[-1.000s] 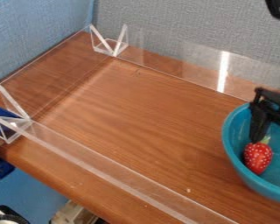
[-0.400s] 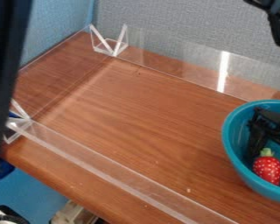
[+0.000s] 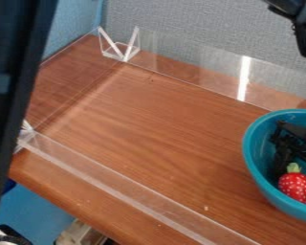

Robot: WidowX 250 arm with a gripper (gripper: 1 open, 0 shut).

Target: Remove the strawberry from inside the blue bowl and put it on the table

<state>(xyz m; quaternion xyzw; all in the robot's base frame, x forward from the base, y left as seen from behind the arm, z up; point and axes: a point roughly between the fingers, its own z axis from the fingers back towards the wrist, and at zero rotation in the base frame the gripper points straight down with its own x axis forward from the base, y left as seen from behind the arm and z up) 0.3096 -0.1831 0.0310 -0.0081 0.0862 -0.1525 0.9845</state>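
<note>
The blue bowl [image 3: 258, 158] sits at the right edge of the table [image 3: 142, 115], partly cut off by the picture. The strawberry [image 3: 296, 186], red with a green top, lies inside it near the front wall. My black gripper [image 3: 296, 158] reaches straight down into the bowl, its tips just above and around the strawberry's leafy top. One dark finger [image 3: 278, 146] shows on the left of the fruit; the other side is cut off by the frame edge. Whether the jaws press on the fruit does not show.
Low clear acrylic walls [image 3: 104, 187] edge the wooden tabletop, with a clear corner bracket [image 3: 119, 44] at the back. A dark blurred band [image 3: 18, 96] crosses the left edge close to the camera. A black part of the arm [image 3: 300, 21] hangs at the top right.
The gripper has sunk deeper into the bowl, down onto the strawberry. The dark blurred band has come in along the left edge and widened.
</note>
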